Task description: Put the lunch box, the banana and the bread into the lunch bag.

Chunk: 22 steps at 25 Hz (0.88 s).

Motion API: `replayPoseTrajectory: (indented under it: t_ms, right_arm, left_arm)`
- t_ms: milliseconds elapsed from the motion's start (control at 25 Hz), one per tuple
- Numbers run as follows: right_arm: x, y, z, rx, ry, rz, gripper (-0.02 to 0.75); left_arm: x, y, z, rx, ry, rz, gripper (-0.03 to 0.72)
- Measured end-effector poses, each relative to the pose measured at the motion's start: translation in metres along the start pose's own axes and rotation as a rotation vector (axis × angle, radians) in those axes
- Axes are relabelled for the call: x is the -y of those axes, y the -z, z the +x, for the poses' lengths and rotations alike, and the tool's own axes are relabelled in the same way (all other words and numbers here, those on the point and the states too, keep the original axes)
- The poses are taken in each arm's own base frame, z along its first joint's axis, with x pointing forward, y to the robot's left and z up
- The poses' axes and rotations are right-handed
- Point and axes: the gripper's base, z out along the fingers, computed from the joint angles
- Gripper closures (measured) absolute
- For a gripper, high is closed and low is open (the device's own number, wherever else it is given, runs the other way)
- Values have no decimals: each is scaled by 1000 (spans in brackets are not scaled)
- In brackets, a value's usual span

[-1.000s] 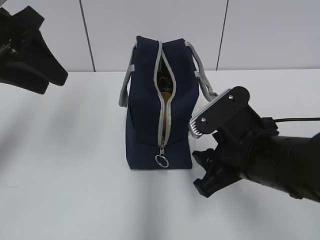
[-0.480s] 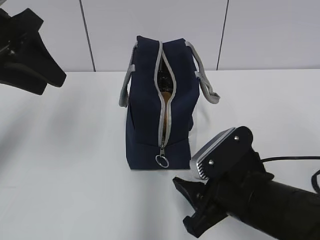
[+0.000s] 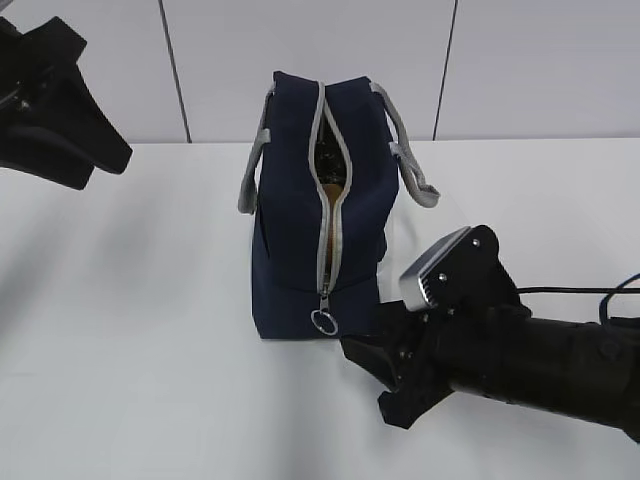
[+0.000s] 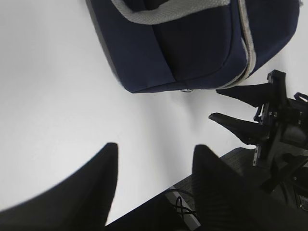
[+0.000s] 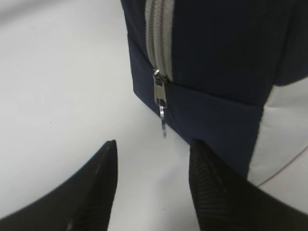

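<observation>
The navy lunch bag (image 3: 300, 215) stands upright mid-table, its grey zipper (image 3: 322, 215) partly undone along the top. A golden-brown patch (image 3: 332, 186) shows in the gap; I cannot tell what it is. The lunch box, banana and bread are not otherwise in view. The ring pull (image 3: 323, 321) hangs at the bag's near bottom end. My right gripper (image 3: 367, 380) is open, low on the table just right of the pull. In the right wrist view the ring pull (image 5: 163, 123) hangs just beyond the open right gripper (image 5: 154, 143). My left gripper (image 4: 155, 147) hovers open and empty, high at the left.
The bag's grey strap handles (image 3: 412, 170) droop down both sides, and a white side panel (image 5: 284, 134) faces the right arm. The white table (image 3: 130, 330) is bare left of the bag. A wall stands close behind. The left arm (image 3: 50, 100) hangs at the upper left.
My right gripper dropped from beside the bag's handle to table height, then slid left towards the ring pull, its jaws narrowing slightly. The left arm and the bag stayed still.
</observation>
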Motion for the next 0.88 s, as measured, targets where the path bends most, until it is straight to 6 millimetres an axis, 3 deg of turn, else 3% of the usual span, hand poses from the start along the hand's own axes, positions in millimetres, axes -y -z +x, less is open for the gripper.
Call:
replayPoseTrajectory:
  t_ms: [280, 520, 880]
  right_arm:
    - [3, -21, 6, -27, 23, -70, 389]
    - [8, -36, 7, -30, 18, -74, 481]
    - [12, -47, 7, -16, 12, -75, 554]
  left_arm:
    - [0, 0, 0, 1, 0, 0, 328]
    - [0, 0, 0, 0, -1, -2, 328]
    - [0, 0, 0, 0, -1, -3, 328]
